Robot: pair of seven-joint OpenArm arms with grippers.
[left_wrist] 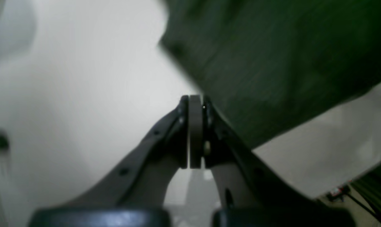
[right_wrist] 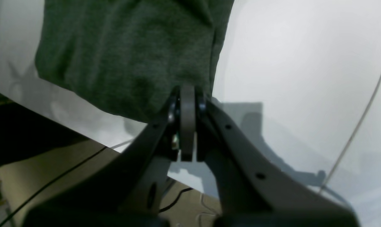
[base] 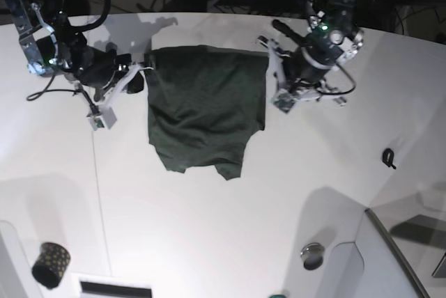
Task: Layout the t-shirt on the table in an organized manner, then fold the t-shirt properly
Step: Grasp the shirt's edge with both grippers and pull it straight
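The dark green t-shirt (base: pixel 205 103) lies spread on the white table (base: pixel 209 228), its far edge between both arms. In the base view my left gripper (base: pixel 273 53) is at the shirt's far right corner and my right gripper (base: pixel 143 65) at its far left corner. The left wrist view shows the left gripper (left_wrist: pixel 195 97) shut, with the t-shirt (left_wrist: pixel 272 63) running from its tip up and to the right. In the right wrist view the right gripper (right_wrist: pixel 187 88) is shut, empty, above the edge of the t-shirt (right_wrist: pixel 130 56), which spreads out beyond the fingertips.
A black dotted cup (base: pixel 50 264) stands near the front left edge. A small black clip (base: pixel 388 157) lies at the right and a round metal piece (base: pixel 313 255) by the front right panel. A thin cable (right_wrist: pixel 360 119) crosses the table. Cables crowd behind the far edge.
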